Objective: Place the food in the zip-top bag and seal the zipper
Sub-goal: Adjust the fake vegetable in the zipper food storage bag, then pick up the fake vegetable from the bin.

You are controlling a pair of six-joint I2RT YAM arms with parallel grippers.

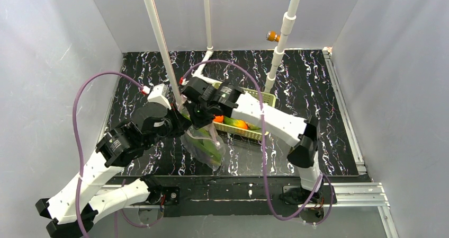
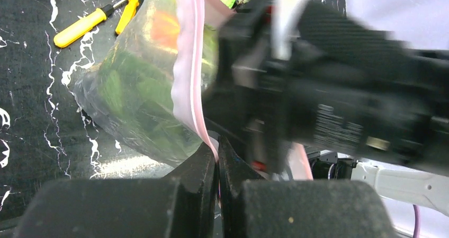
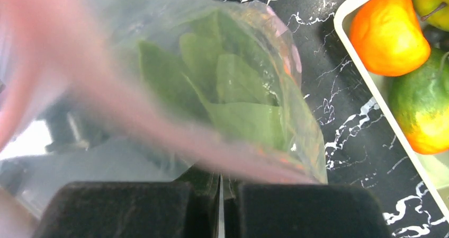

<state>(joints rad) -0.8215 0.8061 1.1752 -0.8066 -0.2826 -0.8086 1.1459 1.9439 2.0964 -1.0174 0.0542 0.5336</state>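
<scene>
The clear zip-top bag (image 1: 204, 145) hangs off the table between both grippers, with the green leaves (image 3: 227, 89) inside it. The leaves also show through the bag in the left wrist view (image 2: 143, 89). My left gripper (image 2: 217, 150) is shut on the pinkish zipper (image 2: 188, 63) at one end of the bag's mouth. My right gripper (image 3: 221, 174) is shut but empty behind the zipper (image 3: 159, 126), which runs blurred across its tips. In the top view the left gripper (image 1: 182, 119) and right gripper (image 1: 198, 119) sit close together above the bag. The eggplant and cabbage are not in view.
The yellow-green basket (image 1: 267, 97) stands just right of the grippers, holding an orange fruit (image 3: 389, 31) and a green-orange fruit (image 3: 423, 111). Yellow-handled tools (image 2: 84, 26) lie on the table beyond the bag. White poles (image 1: 159, 42) rise behind the arms.
</scene>
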